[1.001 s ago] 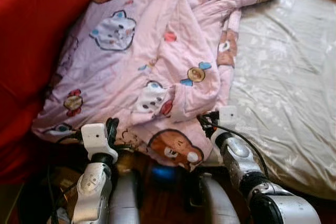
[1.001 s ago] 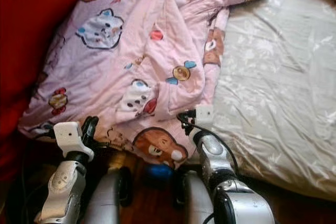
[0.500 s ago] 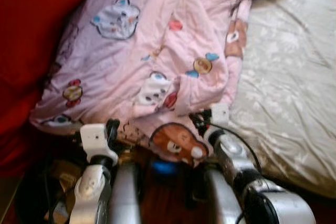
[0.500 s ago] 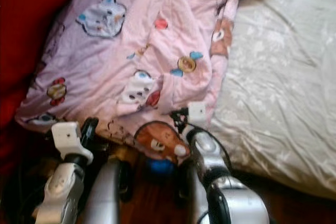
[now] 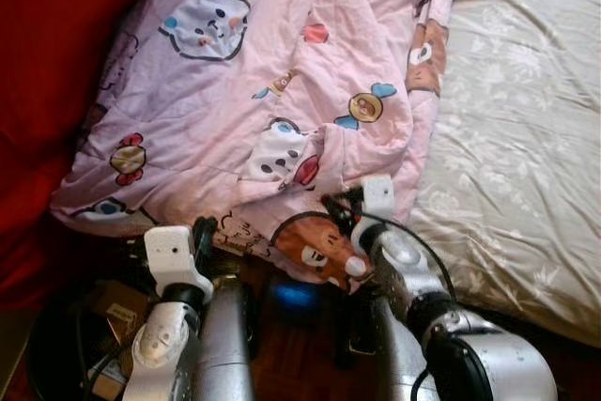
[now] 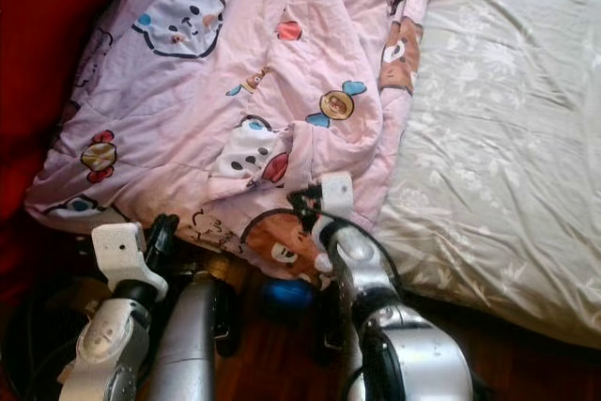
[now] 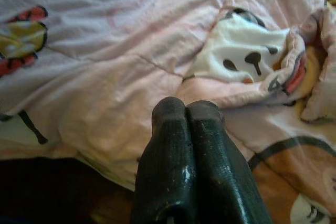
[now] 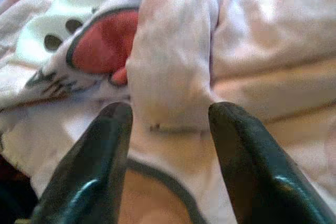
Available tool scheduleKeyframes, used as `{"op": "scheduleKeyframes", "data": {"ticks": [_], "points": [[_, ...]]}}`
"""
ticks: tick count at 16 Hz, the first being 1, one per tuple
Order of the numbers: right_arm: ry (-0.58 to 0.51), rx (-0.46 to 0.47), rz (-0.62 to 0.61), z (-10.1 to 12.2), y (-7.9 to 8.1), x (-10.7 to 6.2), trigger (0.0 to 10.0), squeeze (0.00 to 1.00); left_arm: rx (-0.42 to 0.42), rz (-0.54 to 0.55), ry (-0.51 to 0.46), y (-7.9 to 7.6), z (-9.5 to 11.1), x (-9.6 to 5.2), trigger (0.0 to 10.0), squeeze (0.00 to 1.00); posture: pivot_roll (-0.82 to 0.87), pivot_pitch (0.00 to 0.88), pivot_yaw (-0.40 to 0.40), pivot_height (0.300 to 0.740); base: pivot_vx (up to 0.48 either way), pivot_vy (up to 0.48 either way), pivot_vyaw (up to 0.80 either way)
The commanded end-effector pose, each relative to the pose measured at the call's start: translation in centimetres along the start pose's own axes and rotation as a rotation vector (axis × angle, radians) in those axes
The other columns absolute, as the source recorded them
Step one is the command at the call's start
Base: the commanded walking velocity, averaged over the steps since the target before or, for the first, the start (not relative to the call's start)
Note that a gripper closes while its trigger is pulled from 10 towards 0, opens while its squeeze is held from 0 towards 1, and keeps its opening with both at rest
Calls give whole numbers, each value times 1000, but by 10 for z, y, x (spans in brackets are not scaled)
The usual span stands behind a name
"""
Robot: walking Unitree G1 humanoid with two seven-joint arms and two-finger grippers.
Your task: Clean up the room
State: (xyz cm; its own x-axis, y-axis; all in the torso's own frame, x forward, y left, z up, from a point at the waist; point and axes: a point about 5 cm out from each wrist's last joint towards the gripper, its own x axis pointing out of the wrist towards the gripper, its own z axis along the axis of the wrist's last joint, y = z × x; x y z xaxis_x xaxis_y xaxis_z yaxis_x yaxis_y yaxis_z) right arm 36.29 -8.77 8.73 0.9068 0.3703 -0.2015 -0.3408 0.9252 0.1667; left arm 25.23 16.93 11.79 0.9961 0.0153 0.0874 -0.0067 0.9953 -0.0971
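A pink quilt (image 5: 282, 72) printed with cartoon bears and animals lies crumpled over the left half of the bed, its lower edge hanging toward the floor. My right gripper (image 8: 170, 111) is open at that lower edge, one finger on each side of a raised fold beside a red and white patch; in the left eye view the right gripper (image 5: 340, 206) sits just above the brown bear print. My left gripper (image 7: 186, 109) is shut with nothing in it, its tips close over the quilt's edge, further left (image 5: 202, 232).
A silver-grey flowered mattress (image 5: 526, 138) lies bare on the right. Red fabric (image 5: 56, 63) rises along the left side. Below the bed edge there is dark wooden floor with a blue object (image 5: 296, 296) and cables and clutter (image 5: 108, 316) at lower left.
The head view has shifted as I moved closer. My right gripper has moved left and forward onto the quilt's fold. The left gripper stays shut in much the same place.
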Motion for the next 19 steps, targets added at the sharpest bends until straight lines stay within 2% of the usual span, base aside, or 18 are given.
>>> {"op": "scheduleKeyframes", "data": {"ticks": [1, 4, 5, 6, 7, 8, 9, 10, 11, 12, 16, 19], "points": [[53, -21, -3, -13, 2, -3, 10000, 1000, -1, 15, 34, 2, -4, -8, 10000, 0, 328, 555, -3, 632, 0, 0, 0], [43, -22, -3, -9, 2, -1, 10000, 1000, -1, 10, 24, -1, 5, -9, 10000, 0, 341, 569, 4, 632, 0, 0, 0], [51, -52, -1, -10, 4, -1, 10000, 1000, -1, 10, 14, -2, 10, -9, 10000, 0, 345, 576, 8, 632, 0, 0, 0], [50, -48, -2, -10, 4, -1, 10000, 0, -2, 8, 13, -2, 11, -10, 10000, 0, 348, 579, 9, 632, 0, 0, 0], [51, -44, -7, -10, 4, -1, 10000, 0, -2, 6, 12, -3, 12, -10, 10000, 0, 351, 583, 11, 632, 0, 0, 0], [43, 1, -18, -9, 4, 0, 10000, 27, -3, 4, 14, -4, 14, -12, 10000, 0, 352, 587, 14, 632, 0, 0, 0], [41, 11, -25, -9, 4, 0, 10000, 878, -4, 2, 16, -5, 15, -14, 10000, 0, 354, 591, 16, 632, 0, 0, 0], [44, -12, -31, -8, 5, 0, 10000, 1000, -4, 2, 18, -4, 15, -15, 10000, 0, 355, 594, 16, 632, 0, 0, 0], [56, -87, -44, -8, 5, 1, 10000, 1000, -5, 3, 20, -5, 17, -17, 10000, 0, 357, 600, 15, 632, 0, 0, 0], [49, -126, -51, -6, 6, 2, 10000, 0, -6, 4, 23, -6, 18, -18, 10000, 0, 355, 603, 12, 632, 0, 0, 0], [37, -141, -59, 0, 6, 4, 10000, 0, -17, 1, 23, -11, 19, -19, 10000, 0, 346, 612, 1, 632, 0, 0, 0], [36, -247, -30, 2, 11, 5, 10000, 0, -23, 1, 30, -11, 18, -22, 10000, 0, 330, 621, -14, 632, 0, 0, 0]]}}
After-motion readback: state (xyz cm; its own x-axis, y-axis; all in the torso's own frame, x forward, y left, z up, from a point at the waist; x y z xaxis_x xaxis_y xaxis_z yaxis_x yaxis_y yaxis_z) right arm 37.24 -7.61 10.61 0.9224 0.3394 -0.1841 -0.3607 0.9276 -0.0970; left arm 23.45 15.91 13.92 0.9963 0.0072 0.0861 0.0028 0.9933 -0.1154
